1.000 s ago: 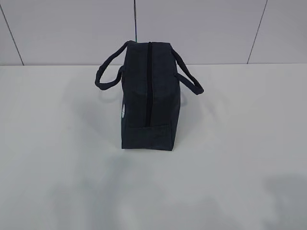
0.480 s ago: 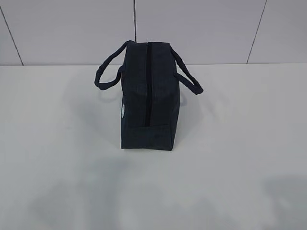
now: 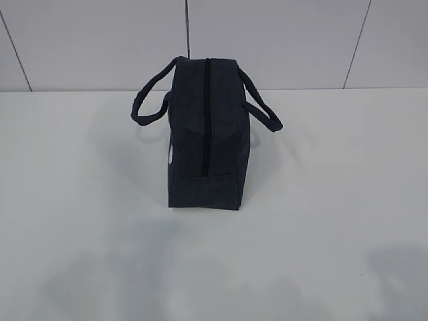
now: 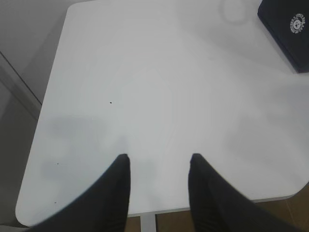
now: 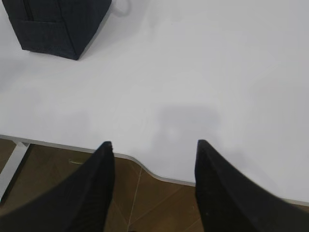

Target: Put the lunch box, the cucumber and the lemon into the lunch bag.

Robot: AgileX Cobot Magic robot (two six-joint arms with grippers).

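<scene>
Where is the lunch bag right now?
The lunch bag stands alone mid-table in the exterior view, toward the back wall, zipper closed; each wrist view catches only a corner of it.

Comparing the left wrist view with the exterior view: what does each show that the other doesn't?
Only the left wrist view shows the left gripper, open and empty above the table's near edge, and floor beyond that edge. Only the exterior view shows the lunch bag's closed zipper, both loop handles and the tiled wall. Both show the lunch bag, its white logo and the white table.
</scene>
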